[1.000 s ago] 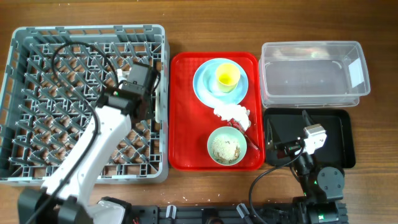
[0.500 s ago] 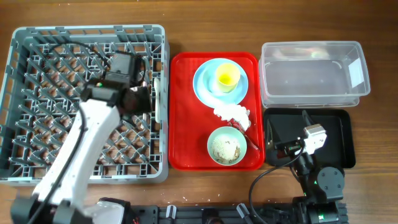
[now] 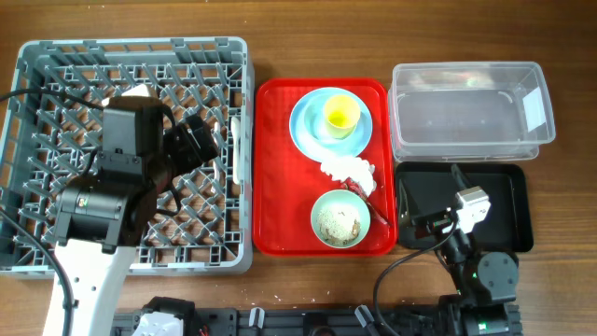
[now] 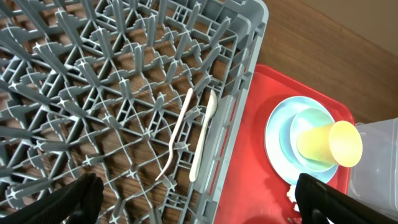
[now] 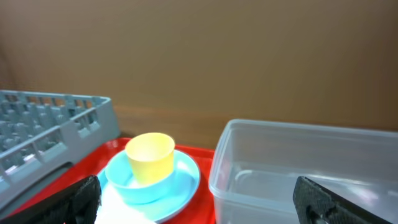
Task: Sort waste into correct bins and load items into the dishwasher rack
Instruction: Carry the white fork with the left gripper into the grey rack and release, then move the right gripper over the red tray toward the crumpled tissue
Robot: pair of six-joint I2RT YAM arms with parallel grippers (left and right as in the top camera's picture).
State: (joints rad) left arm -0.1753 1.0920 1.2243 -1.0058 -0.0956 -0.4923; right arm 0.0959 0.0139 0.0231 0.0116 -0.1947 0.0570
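Looking down on a brown wooden table (image 3: pixel 308 37) backed by a plain brown wall (image 5: pixel 199 50), I see the grey rack (image 3: pixel 37 56) at left, the red tray (image 3: pixel 275 187) in the middle, and the clear tub (image 3: pixel 466 112) and black tray (image 3: pixel 513 187) at right. My left jaws hang spread wide and empty above the rack's right side, with the white fork (image 4: pixel 177 137) and spoon (image 4: pixel 203 143) lying side by side on the lattice floor below the gap between them, just inside the rack wall. My right jaws, also spread and empty, sit over the black tray, facing the yellow cup (image 5: pixel 149 155) on the blue plate (image 5: pixel 189 174).
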